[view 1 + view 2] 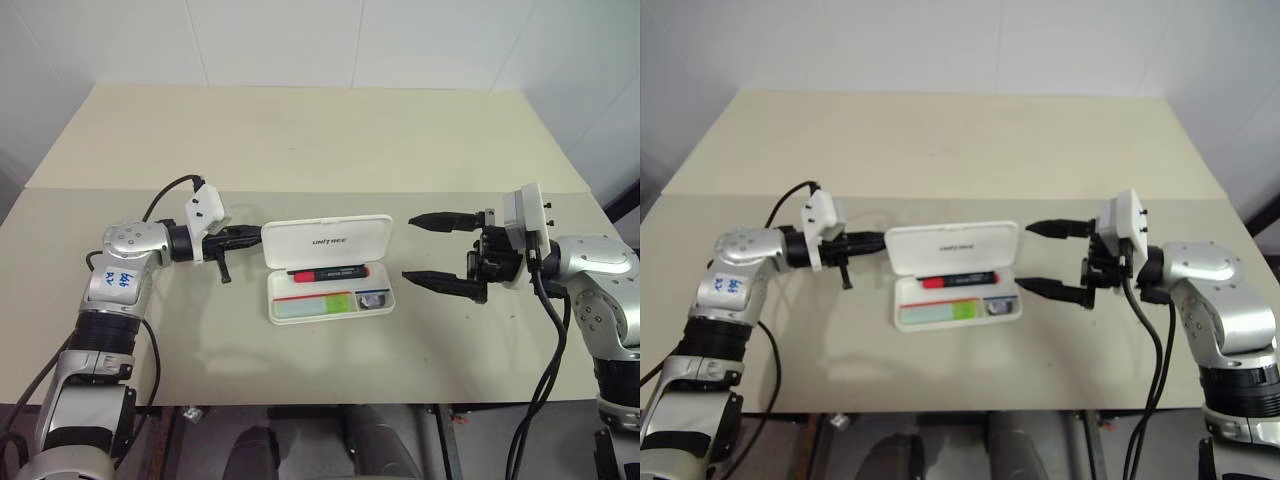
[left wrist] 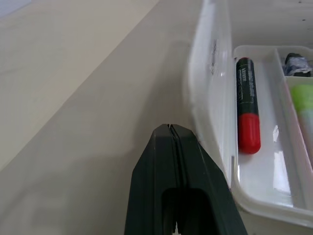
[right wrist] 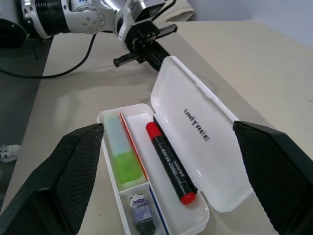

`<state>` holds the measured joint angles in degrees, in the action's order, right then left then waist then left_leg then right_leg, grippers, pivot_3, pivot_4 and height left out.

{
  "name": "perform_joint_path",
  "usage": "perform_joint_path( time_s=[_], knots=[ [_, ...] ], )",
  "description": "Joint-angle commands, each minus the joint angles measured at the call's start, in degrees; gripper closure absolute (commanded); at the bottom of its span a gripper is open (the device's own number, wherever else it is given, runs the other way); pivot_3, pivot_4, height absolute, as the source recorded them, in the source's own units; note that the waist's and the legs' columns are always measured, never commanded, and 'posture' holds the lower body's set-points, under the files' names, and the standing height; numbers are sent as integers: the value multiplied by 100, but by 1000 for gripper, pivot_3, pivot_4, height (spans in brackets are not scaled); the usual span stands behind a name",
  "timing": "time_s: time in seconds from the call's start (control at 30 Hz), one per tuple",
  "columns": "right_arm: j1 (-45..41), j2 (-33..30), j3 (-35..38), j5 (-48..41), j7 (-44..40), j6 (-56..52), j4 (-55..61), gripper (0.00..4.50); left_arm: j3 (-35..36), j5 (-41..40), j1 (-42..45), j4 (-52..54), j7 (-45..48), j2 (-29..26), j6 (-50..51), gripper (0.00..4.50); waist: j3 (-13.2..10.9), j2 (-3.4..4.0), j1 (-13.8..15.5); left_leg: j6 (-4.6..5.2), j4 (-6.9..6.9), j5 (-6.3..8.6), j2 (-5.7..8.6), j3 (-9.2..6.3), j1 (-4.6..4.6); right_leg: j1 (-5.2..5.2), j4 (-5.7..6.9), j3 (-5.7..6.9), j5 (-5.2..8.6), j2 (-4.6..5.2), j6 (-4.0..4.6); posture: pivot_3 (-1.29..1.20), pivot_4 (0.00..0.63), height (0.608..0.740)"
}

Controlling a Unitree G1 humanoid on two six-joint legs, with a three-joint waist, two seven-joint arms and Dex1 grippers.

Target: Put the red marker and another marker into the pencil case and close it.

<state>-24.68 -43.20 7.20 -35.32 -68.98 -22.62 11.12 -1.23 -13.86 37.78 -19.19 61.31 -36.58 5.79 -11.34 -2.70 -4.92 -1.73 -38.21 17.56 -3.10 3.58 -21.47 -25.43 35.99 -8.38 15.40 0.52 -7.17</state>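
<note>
Left eye view looks down on a beige table (image 1: 300, 140) where the white hard plastic pencil case with rounded corners (image 1: 330, 268) lies open in the middle, its lettered lid (image 3: 195, 132) tilted up on the far side. Both pens are already inside: the slim black-barrelled red marker with its red cap (image 1: 328, 272) rests along the far side of the tray, and the thicker pale mint-green marker with a bright green end (image 1: 315, 304) lies in the near compartment, with a small dark stubby object (image 1: 373, 300) at its right end, so by my reckoning only the closing is left. The left gripper (image 1: 252, 236) has its black fingers pressed together into one blunt point, level and aimed at the left end of the raised lid from behind it, very near or just touching, I cannot tell which; that looks like a pose for pushing the lid down over the tray. The right gripper (image 1: 425, 250) hangs just right of the case, jaws spread wide and holding nothing, perhaps placed to steady the case against that push
</note>
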Motion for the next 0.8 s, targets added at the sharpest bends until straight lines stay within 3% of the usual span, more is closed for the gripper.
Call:
perform_joint_path(
  time_s=[0.03, 0.33, 0.5, 0.8],
  knots=[
    [31, 11, 116, -111, 95, 40, 280, 0, 90, -103, 97, 11, 162, 104, -370, 4462, 0, 0, 15, 0, 0, 0, 0, -1, 0, 0, 0, 1, 0, 0, 0, 0, 150, 740],
    [40, 42, 67, -82, 141, 73, 251, 0, 93, -970, -311, 1023, 1299, 74, -173, 4462, 0, 0, 14, 0, -1, 0, 2, 0, -3, 0, -3, -1, -2, 3, -3, 0, 150, 740],
    [22, 124, 10, -40, 183, 97, 261, 0, -480, -297, -497, 1275, 1409, -178, -210, 4462, 1, 2, 9, 0, -3, 0, 4, 1, 3, 2, 0, -7, -2, 2, -3, 0, 150, 740],
    [201, 226, -24, -66, 376, 68, 484, 0, -1035, 266, -621, 1206, 1096, 16, -43, 4462, 1, 2, 16, 1, -1, 0, 6, 0, 1, 3, -4, -10, -3, 2, -5, 0, 150, 740]
  ],
)
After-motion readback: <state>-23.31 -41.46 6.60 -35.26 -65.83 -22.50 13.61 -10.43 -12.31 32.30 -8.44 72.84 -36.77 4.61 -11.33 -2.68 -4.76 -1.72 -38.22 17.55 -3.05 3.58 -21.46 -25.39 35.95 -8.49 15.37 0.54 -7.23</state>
